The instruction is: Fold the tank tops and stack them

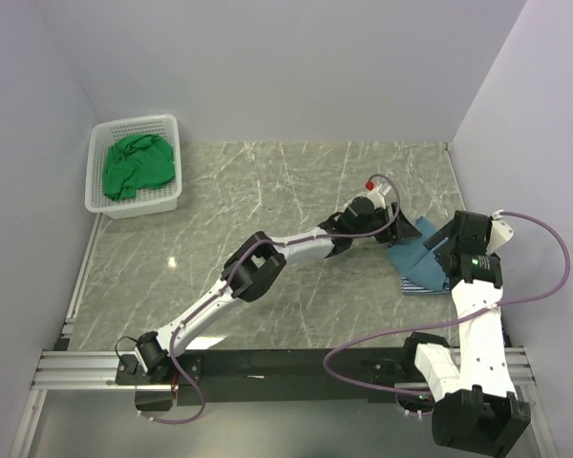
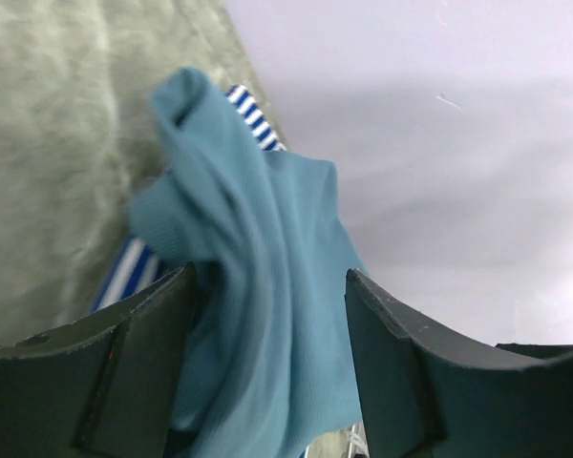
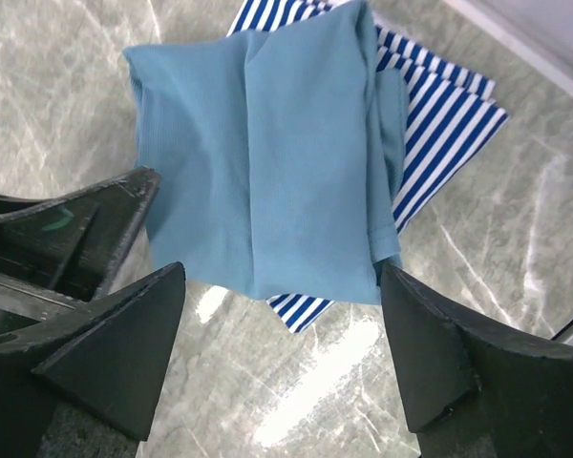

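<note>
Your tabletop (image 1: 220,191): grey-green marbled surface, white veins. At the far-left corner you have a white lattice basket (image 1: 143,203) standing on it. Near the right edge the striped tank top (image 3: 449,114) lies flat on it, mostly covered by the teal-blue tank top (image 3: 267,143).

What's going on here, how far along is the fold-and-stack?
The teal top lies folded on the striped top at the table's right side. The left gripper, stretched across the table, sits with its jaws apart around the teal top's edge. The right gripper hangs open just above the pair. The green top is crumpled in the basket, not yet folded.
</note>
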Controlling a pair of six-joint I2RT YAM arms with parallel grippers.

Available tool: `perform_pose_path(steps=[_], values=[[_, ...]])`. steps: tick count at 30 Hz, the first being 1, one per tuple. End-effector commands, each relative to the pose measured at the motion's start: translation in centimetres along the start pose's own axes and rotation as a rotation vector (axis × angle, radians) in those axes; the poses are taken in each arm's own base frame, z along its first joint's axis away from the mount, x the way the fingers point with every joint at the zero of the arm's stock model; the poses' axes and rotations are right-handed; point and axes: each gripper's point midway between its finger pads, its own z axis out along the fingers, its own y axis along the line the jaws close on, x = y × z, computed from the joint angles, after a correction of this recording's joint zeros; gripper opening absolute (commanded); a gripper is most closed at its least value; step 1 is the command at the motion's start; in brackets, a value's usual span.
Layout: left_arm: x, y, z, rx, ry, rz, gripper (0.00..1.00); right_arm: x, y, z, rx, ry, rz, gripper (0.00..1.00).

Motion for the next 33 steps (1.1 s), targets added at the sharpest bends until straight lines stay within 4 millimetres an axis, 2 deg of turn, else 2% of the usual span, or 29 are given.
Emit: perform_pose_path(steps=[1, 3, 4, 6, 8, 9, 10, 11, 12, 13, 14, 16, 17, 18, 19, 20, 24, 27, 30, 33], values=[[-6.1, -8.1, -2.3, 0.143, -0.102, 0.082, 0.69, -0.7, 1.0, -0.3, -0.043, -0.007, -0.003, 0.89], [-7.9, -8.7, -3.1, 0.121, -0.138, 0.101, 0.7, -0.8, 1.3, -0.2, -0.061, -0.011, 0.005, 0.9], [-8.1, -8.2, -3.4, 0.098, -0.141, 0.099, 0.7, -0.7, 1.7, -0.2, -0.081, -0.006, 0.011, 0.9], [-9.8, -7.7, -4.3, 0.074, -0.176, 0.097, 0.69, -0.6, 2.6, 0.1, -0.116, -0.001, 0.032, 0.9], [-11.1, -7.2, -5.7, 0.044, -0.196, 0.089, 0.68, -0.2, 3.2, 0.7, -0.137, 0.015, 0.05, 0.85], [-11.8, -8.0, -6.3, 0.053, -0.207, 0.096, 0.67, -0.2, 3.5, 1.4, -0.134, 0.021, 0.058, 0.85], [-11.6, -7.0, -6.7, 0.029, -0.2, 0.086, 0.67, 0.0, 3.5, 1.9, -0.125, 0.027, 0.075, 0.82], [-12.4, -6.5, -7.3, 0.015, -0.209, 0.082, 0.66, 0.6, 3.3, 2.5, -0.108, 0.044, 0.083, 0.81], [-12.7, -7.1, -7.8, 0.021, -0.213, 0.083, 0.65, 0.9, 3.3, 3.3, -0.1, 0.055, 0.094, 0.78], [-12.5, -6.2, -8.2, 0.005, -0.205, 0.074, 0.65, 1.2, 3.0, 3.8, -0.086, 0.063, 0.122, 0.74], [-13.1, -5.7, -8.7, -0.003, -0.21, 0.07, 0.64, 2.3, 2.2, 4.6, -0.063, 0.086, 0.131, 0.73], [-13.2, -5.2, -9.7, -0.021, -0.211, 0.055, 0.63, 2.9, 1.7, 5.2, -0.051, 0.087, 0.171, 0.7], [-13.6, -4.7, -10.3, -0.026, -0.217, 0.049, 0.63, 3.6, 0.4, 5.8, -0.011, 0.095, 0.198, 0.67], [-14.0, -5.2, -10.9, -0.019, -0.225, 0.046, 0.62, 3.7, -0.6, 5.9, 0.028, 0.082, 0.218, 0.65], [-13.5, -3.9, -11.4, -0.043, -0.213, 0.028, 0.61, 4.0, -1.3, 6.1, 0.057, 0.087, 0.254, 0.62], [-14.0, -3.7, -12.0, -0.046, -0.227, 0.027, 0.61, 4.2, -2.4, 6.3, 0.098, 0.089, 0.285, 0.6], [-14.0, -2.5, -14.1, -0.093, -0.238, 0.016, 0.6, 5.5, -5.3, 6.5, 0.199, 0.116, 0.379, 0.57], [-14.1, -1.7, -15.2, -0.113, -0.243, 0.005, 0.6, 6.2, -6.2, 6.9, 0.202, 0.112, 0.411, 0.57], [-14.8, -1.8, -16.3, -0.11, -0.256, 0.007, 0.6, 6.3, -5.7, 7.0, 0.173, 0.137, 0.391, 0.59], [-15.3, -1.6, -17.6, -0.128, -0.258, 0.013, 0.61, 5.0, -5.2, 6.5, 0.158, 0.127, 0.371, 0.62]])
